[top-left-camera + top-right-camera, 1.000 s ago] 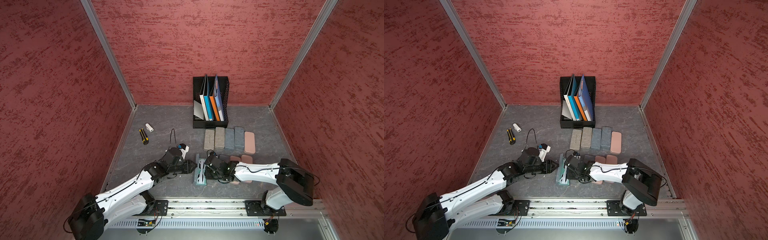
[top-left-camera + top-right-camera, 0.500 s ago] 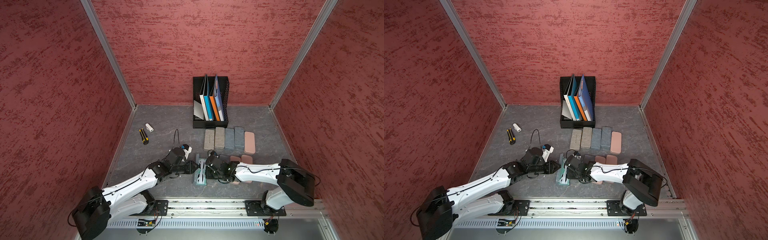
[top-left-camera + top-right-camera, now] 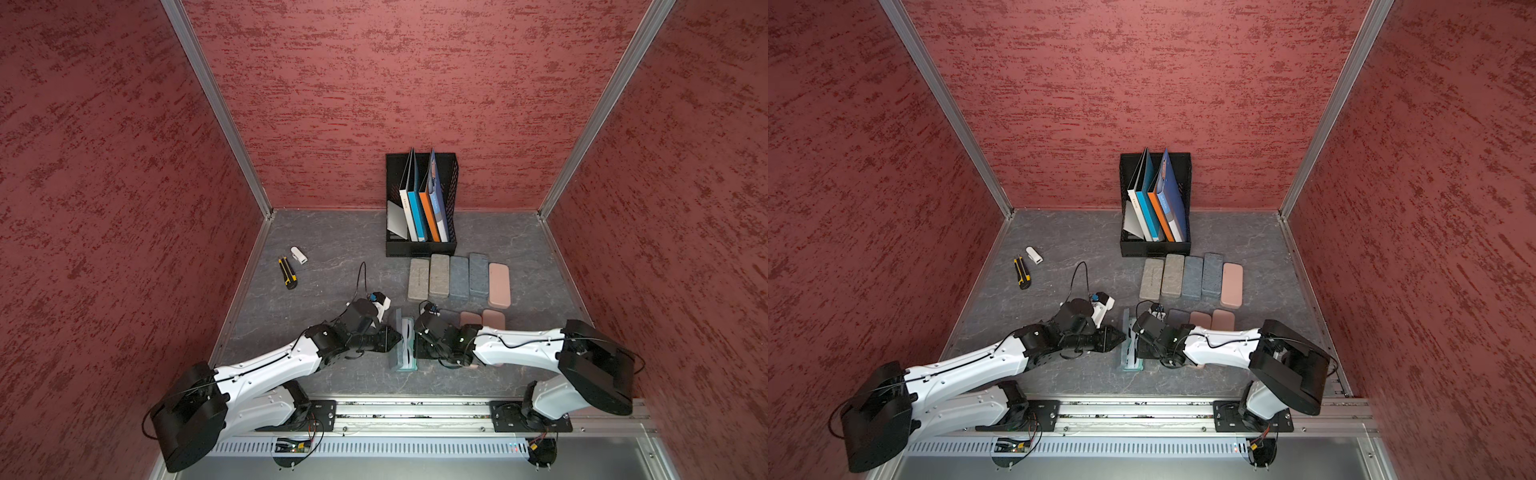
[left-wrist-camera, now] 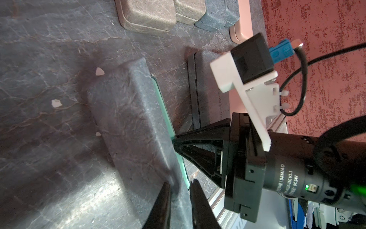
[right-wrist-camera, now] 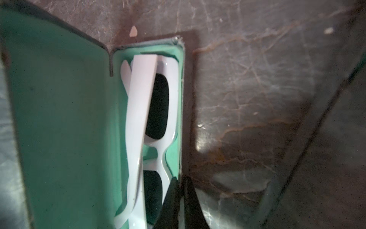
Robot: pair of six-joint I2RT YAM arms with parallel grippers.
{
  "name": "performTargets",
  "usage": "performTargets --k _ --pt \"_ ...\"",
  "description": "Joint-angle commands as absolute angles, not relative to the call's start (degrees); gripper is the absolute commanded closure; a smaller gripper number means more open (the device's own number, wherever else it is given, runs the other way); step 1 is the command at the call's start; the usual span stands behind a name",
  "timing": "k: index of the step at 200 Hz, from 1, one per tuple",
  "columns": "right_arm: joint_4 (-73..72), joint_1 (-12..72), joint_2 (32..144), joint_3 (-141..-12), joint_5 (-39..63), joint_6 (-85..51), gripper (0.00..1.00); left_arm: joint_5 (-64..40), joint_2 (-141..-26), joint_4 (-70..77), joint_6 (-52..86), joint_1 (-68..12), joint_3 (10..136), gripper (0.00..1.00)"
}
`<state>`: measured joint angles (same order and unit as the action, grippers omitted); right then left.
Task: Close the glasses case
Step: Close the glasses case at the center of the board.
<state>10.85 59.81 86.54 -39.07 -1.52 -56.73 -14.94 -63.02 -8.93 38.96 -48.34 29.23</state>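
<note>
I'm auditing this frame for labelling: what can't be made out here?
- Left wrist view: whether the left tool actually pinches the glasses case lid; blur smears the contact.
- Right wrist view: the sunglasses run off the picture's edge, partly behind the right tool.
- Left wrist view: print on the dark closed case, too small and blurred.
- Both top views: the white item beside the utility knife, too small to identify.

Both top views look steeply down from high above the front rail (image 3: 415, 415), taking in the whole scene; the glasses case (image 3: 404, 357) sits low in centre frame. The left wrist camera looks close at its grey outside, the right wrist camera, apparently closer still, into its green lining. All four share the case.
</note>
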Motion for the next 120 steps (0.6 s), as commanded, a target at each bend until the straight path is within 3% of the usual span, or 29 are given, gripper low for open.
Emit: performTargets --k 1,120 --pt "10.4 60.1 84.8 -38.6 -2.8 -56.6 0.92 -14.1 -64.2 -8.3 38.8 -48.8 29.7 0.80" --pt "10.9 60.0 83.8 -38.2 -2.7 -55.9 0.95 -14.1 -70.8 -6.3 38.7 -51.4 31.8 0.81"
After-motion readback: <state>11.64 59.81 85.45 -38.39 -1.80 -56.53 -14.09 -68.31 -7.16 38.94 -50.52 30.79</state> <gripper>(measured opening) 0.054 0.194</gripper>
